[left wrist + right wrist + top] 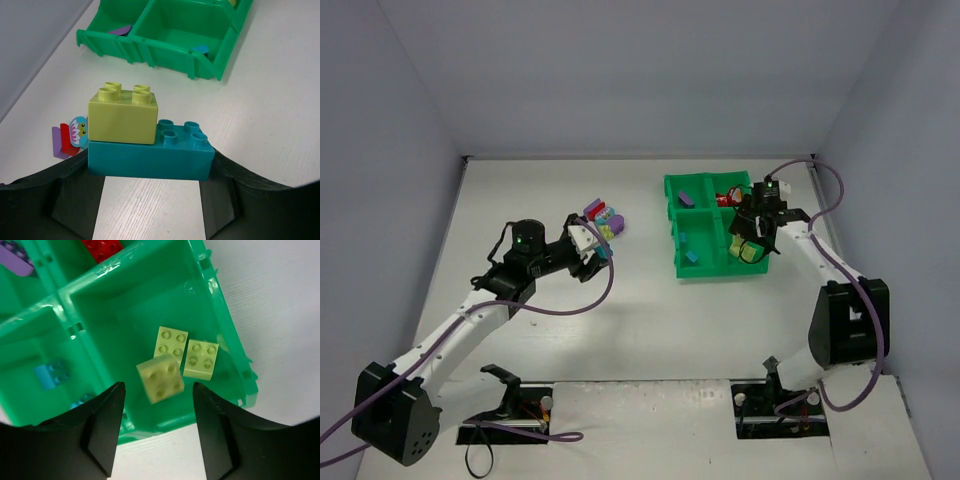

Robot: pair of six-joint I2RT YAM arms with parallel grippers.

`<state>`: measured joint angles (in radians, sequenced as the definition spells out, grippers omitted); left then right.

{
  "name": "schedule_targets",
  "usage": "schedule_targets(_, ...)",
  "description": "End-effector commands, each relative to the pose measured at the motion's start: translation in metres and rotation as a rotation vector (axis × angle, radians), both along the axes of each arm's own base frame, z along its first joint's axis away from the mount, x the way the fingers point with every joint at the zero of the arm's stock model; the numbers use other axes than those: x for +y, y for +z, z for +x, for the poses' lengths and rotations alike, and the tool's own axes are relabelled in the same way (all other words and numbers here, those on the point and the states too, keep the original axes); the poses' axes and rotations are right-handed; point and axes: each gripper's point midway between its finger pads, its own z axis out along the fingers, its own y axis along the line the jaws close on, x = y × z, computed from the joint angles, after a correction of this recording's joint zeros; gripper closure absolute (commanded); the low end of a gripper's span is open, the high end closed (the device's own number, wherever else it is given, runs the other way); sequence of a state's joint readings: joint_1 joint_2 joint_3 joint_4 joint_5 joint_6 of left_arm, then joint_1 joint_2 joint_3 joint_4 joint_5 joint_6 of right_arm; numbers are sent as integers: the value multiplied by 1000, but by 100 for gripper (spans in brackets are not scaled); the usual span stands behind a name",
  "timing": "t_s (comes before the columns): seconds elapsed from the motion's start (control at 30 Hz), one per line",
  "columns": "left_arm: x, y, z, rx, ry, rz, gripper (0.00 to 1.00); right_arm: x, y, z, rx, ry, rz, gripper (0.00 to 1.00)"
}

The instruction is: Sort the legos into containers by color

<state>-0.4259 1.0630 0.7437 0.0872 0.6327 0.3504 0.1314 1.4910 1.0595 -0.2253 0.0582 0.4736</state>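
My left gripper (152,172) is shut on a teal brick (150,157) with a yellow-green brick (122,117) stuck on top; in the top view it (600,252) sits just near of the loose pile of legos (604,218). The green tray (705,272) holds purple (686,199), red (725,198), blue (690,255) and yellow-green (752,252) bricks, one colour per compartment. My right gripper (157,390) is open over the yellow-green compartment. A tilted yellow-green brick (161,379) is between its fingers, touching neither. Two more (171,341) (201,359) lie flat.
A purple and red piece with a bird face (67,140) lies on the table beyond my left gripper. The tray's left wall (165,50) stands to the right of the held bricks. The tray's divider walls (65,295) cross to the left of my right gripper. Grey walls enclose the table.
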Motion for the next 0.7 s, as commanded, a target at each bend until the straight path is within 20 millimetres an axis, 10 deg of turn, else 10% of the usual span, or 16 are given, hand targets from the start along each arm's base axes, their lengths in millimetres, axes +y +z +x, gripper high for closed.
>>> schedule_targets(0.0, -7, 26, -7, -55, -52, -40, 100, -7, 17, 30, -79, -54, -24, 45)
schedule_targets(0.2, -8, 29, -12, -61, -72, -49, 100, 13, 69, 46, -223, 67, 21, 30)
schedule_targets(0.4, -16, 41, -10, -88, -109, -49, 100, 134, 161, 10, -459, 576, 361, 36)
schedule_targets(0.67, -27, 53, -4, -111, -139, -56, 100, 248, 210, -57, -513, 952, 603, 28)
